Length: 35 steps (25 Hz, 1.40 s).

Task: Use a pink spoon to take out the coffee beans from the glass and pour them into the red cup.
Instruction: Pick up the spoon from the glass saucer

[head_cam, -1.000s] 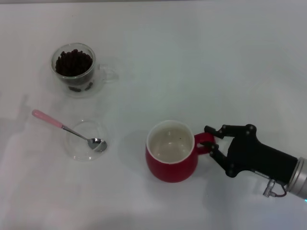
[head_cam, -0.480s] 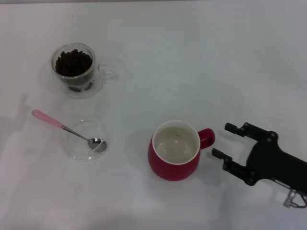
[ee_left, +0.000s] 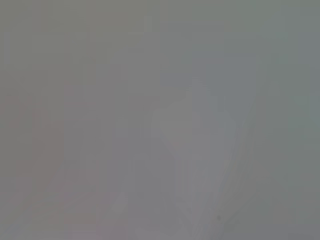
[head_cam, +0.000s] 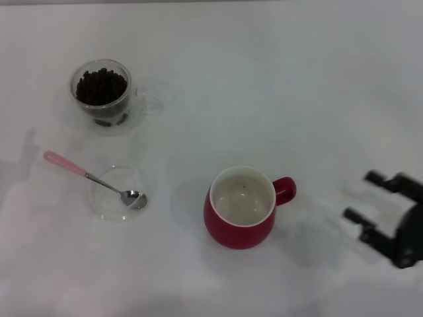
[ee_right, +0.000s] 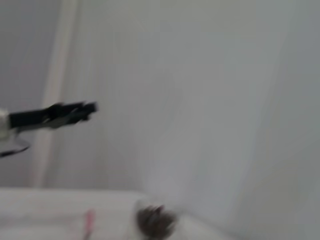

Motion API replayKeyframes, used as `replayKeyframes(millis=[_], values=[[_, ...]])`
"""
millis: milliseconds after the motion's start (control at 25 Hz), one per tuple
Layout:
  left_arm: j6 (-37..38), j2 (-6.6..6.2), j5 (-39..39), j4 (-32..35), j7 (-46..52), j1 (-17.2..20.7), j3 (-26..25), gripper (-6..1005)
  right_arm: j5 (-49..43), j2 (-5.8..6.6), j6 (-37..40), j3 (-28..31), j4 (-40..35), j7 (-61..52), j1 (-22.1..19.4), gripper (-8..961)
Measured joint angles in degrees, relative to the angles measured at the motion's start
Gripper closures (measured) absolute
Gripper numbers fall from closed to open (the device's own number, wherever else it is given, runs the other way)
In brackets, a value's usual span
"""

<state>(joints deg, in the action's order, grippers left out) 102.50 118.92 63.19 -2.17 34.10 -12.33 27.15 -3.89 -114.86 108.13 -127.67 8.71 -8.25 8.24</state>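
Red cup: the rounded red ceramic mug with a cream-white inside (head_cam: 242, 207) stands upright on the white bench (head_cam: 264, 86), near the front centre, its red loop handle pointing toward the robot's right. A tiny dark speck shows inside; otherwise the inside looks bare.
Glass: the clear double-walled glass mug with a clear side handle (head_cam: 104, 96) stands upright at the far left of the bench, well apart from the red cup.
Coffee beans: the small dark brown roasted beans (head_cam: 100, 86) fill the glass close to its rim.
Pink spoon: the small teaspoon with a shiny metal bowl and pale pink handle (head_cam: 92, 178) lies tilted, its bowl resting in the shallow clear round glass dish (head_cam: 117, 193) and its pink end sticking out over the rim toward the left.
Right gripper: the black right gripper (head_cam: 370, 197) hangs at the right edge of the head view, apart from the red cup's handle, its jaws spread open and holding nothing.
Left gripper: seen at the left of the right wrist view; the left wrist view shows only plain grey.
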Motion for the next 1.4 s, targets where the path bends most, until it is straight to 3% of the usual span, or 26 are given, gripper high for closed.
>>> replayKeyframes(millis=[280,480,680,880,1400], values=[[-0.4,0.44,0.1,-4.4,13.2,-0.1,0.0,269,0.0,1.78,14.4,12.7,3.9,0.3,-1.2,335],[-4.3,0.45,0.2,-8.2,24.7,0.2,0.9,269,0.0,2.69,15.0,17.6,1.0,0.3,-1.3,335],[-13.4,0.51,0.6,-8.7,39.7,1.5,3.6,270,1.7,3.17,15.0,20.4,-0.3,0.3,-0.4,336],[-17.9,0.53,0.9,-9.3,42.8,0.8,5.8,269,2.9,3.73,15.0,20.5,-0.7,0.3,0.5,336],[-25.1,0.61,5.0,-12.1,44.3,-5.5,6.9,270,3.8,4.67,15.0,20.6,-1.9,0.2,1.3,336]])
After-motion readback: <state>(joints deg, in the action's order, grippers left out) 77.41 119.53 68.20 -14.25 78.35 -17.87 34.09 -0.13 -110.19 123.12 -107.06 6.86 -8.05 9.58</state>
